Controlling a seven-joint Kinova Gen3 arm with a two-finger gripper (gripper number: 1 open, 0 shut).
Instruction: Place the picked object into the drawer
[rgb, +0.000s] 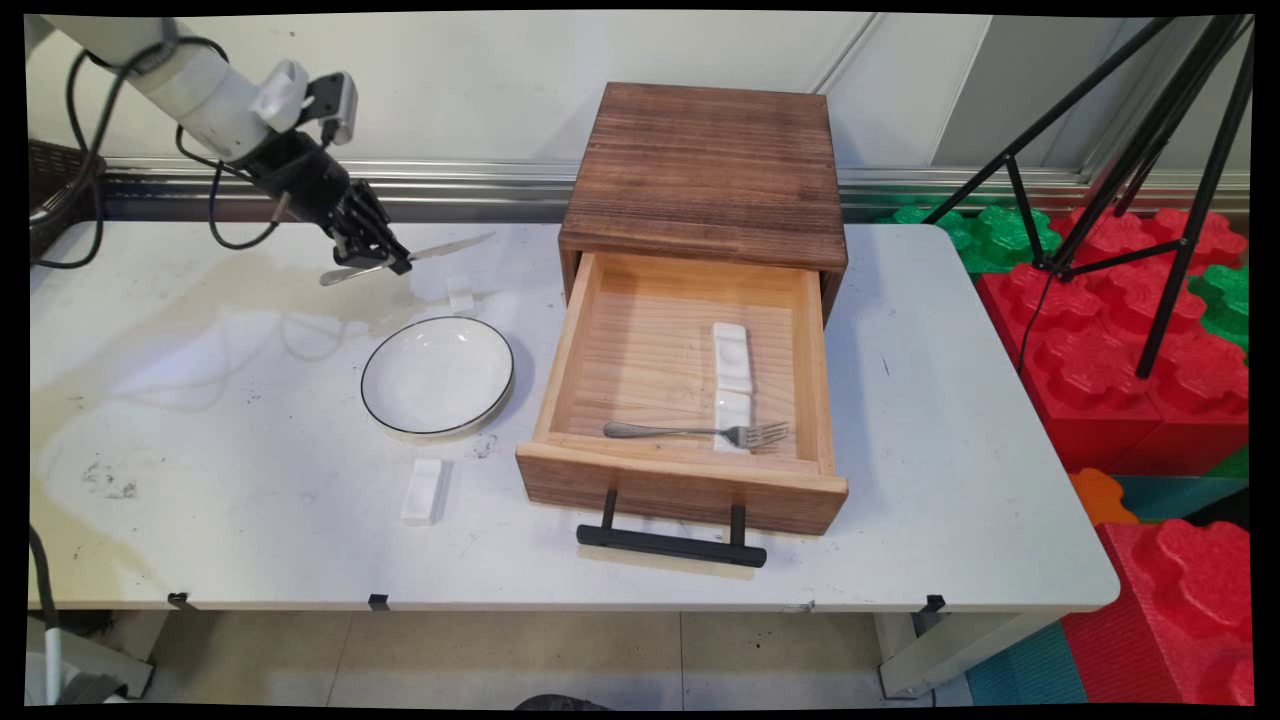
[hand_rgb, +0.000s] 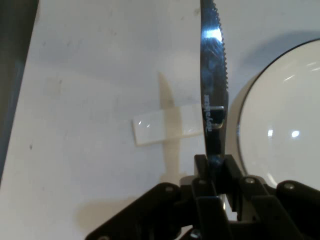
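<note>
White and jointed, the arm slants down from the upper left of the frame, black cables looping off it, and ends in the black gripper (rgb: 385, 260) raised above the counter (rgb: 200, 400). The gripper is pinching a table knife (rgb: 410, 257) near its middle; the knife lies roughly level, handle to the left and serrated blade pointing right toward the wooden box. In the hand view the blade (hand_rgb: 212, 75) rises straight up between the two pressed fingers (hand_rgb: 201, 170).

Directly beneath the knife a small white rest (rgb: 459, 296) sits on the counter, and just below that in the picture lies a white plate with a dark rim (rgb: 437, 377). Another white rest (rgb: 422, 491) lies lower still, near the front edge.

Right of the plate stands a dark wooden box (rgb: 706, 170) with its pale drawer (rgb: 560, 360) pulled open and a black handle at the front. Inside the drawer a fork (rgb: 690, 432) lies crosswise, tines right, resting on a long white holder (rgb: 732, 380).

At the far right, red and green foam blocks (rgb: 1110, 360) and a black tripod (rgb: 1180, 160) stand beside the counter against a pale wall.
</note>
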